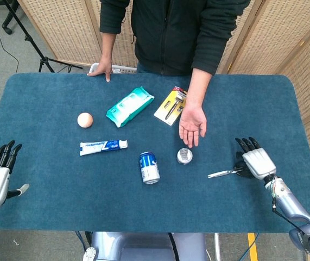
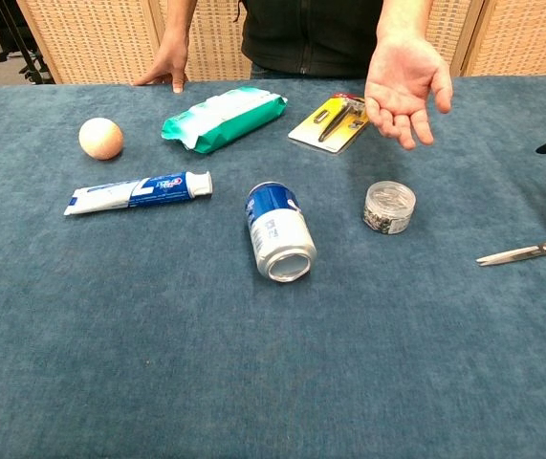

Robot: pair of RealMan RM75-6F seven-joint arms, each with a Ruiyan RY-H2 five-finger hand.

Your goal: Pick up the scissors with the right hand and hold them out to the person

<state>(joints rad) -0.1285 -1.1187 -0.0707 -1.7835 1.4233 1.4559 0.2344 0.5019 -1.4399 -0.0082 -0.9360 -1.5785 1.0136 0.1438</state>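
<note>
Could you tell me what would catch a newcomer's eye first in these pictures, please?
Probably the person's open palm, held out over the middle of the blue table as if waiting. Next, the robot's right hand poised over the handles of the scissors near the right edge, and a blue can lying on its side at the centre.

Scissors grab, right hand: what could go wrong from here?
1. The scissors lie flat on the table with the right hand over the handles; fingers may slide off or push them away.
2. The blades point away from the right hand, so the tips would likely lead in a handover.
3. The small round tin lies between scissors and palm; a low sweep could knock it.
</note>
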